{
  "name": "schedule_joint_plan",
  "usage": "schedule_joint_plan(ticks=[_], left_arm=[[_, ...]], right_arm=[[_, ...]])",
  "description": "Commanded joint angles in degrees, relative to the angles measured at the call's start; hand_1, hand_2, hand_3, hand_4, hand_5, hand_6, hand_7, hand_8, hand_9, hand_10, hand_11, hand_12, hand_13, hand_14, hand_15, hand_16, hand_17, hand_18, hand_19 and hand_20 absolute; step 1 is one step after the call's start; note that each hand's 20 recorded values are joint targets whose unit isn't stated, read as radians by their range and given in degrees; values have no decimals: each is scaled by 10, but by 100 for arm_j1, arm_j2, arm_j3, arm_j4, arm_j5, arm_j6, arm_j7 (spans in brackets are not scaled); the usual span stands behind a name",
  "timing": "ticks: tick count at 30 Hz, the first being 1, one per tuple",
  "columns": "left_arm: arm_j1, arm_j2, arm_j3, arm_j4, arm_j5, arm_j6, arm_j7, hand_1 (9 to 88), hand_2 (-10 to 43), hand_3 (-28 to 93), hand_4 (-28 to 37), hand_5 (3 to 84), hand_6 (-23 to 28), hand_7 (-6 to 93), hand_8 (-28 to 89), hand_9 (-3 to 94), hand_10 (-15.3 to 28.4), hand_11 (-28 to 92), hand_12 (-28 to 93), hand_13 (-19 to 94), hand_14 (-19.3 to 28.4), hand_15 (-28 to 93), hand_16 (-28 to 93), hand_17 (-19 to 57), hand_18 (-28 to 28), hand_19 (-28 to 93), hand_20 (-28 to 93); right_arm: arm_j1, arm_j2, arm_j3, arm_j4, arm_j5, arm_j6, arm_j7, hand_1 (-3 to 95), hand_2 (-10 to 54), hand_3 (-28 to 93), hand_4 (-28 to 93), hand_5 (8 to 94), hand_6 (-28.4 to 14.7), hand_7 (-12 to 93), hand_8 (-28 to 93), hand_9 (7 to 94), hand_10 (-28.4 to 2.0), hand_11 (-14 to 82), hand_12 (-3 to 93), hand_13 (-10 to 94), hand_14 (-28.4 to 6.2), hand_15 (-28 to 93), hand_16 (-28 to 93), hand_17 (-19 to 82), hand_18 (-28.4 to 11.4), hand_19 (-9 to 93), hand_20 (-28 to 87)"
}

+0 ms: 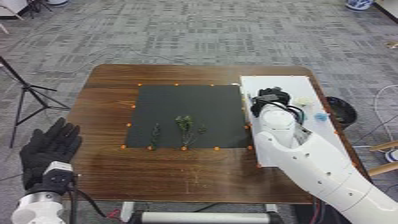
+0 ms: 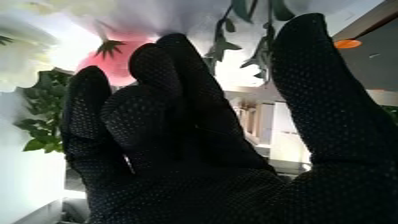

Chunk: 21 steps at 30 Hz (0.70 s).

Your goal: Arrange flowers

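Black-gloved, my right hand (image 1: pixel 269 95) is at the white sheet (image 1: pixel 289 82), its fingers loose, parted and empty. Near their tips is a pink flower (image 2: pixel 114 62). To their right lies a blue flower (image 1: pixel 321 116); farther right, past the surface (image 1: pixel 178 170), a dark bin (image 1: pixel 353 111), contents unclear. Leftward, green sprigs (image 1: pixel 184 122) lie on a black mat (image 1: pixel 169 100); well apart, my left hand (image 1: pixel 49 150) is open.

White arms (image 1: pixel 313 164), black-gloved hands (image 1: pixel 50 150)!
Look, rounded shells (image 1: pixel 342 186) with small dark screws (image 1: pixel 307 155), black cables (image 1: pixel 291 106) looping past the wrist, pale specks across the glove fabric (image 2: pixel 187 192)!
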Motion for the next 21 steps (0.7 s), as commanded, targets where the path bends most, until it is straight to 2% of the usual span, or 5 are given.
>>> schedule_joint_plan(ticks=[1, 6, 12, 17, 21], left_arm=[[1, 9, 33, -9, -3, 52, 23, 241, 186, 725, -283, 451, 81, 155, -107, 387, 160, 275, 90, 286, 149, 370, -68, -55, 120, 280, 118], [-56, 14, 60, 13, -23, 58, 29, 241, 186, 725, -283, 451, 80, 156, -107, 388, 161, 276, 91, 287, 149, 371, -68, -55, 120, 280, 117], [-46, -5, 63, 17, -21, 35, 26, 241, 185, 726, -283, 453, 81, 155, -107, 389, 161, 275, 91, 287, 150, 371, -69, -54, 120, 280, 117], [-27, -8, 45, 9, -33, 31, 30, 240, 185, 727, -283, 452, 81, 155, -107, 389, 161, 276, 90, 287, 150, 372, -69, -54, 120, 280, 117], [29, -28, 20, -7, -58, 43, 46, 240, 185, 727, -283, 452, 81, 154, -106, 389, 161, 276, 90, 286, 150, 372, -69, -54, 120, 280, 117]], right_arm=[[-320, 24, -237, 86, -65, 31, -220, 332, -95, 799, -257, 664, -85, 233, -62, 556, -226, 546, 411, 618, -173, 787, 409, 327, -284, 840, 347], [-282, -11, -381, 107, -170, 250, -395, 370, -95, 812, -262, 705, -56, 272, -71, 609, -197, 551, 418, 654, -151, 774, 416, 341, -284, 842, 355], [-266, -45, -480, 160, -240, 514, -573, 468, -95, 761, -277, 730, -37, 293, 163, 658, -155, 499, 524, 690, -132, 761, 428, 358, -280, 844, 372], [-303, -73, -432, 179, -163, 564, -536, 537, -95, 756, -254, 770, -26, 308, 162, 726, -121, 412, 607, 731, -115, 747, 422, 373, -275, 846, 374], [-353, -101, -333, 155, 8, 750, -390, 539, -95, 760, -228, 786, -19, 315, 181, 751, -118, 390, 621, 751, -111, 740, 419, 384, -275, 850, 375]])
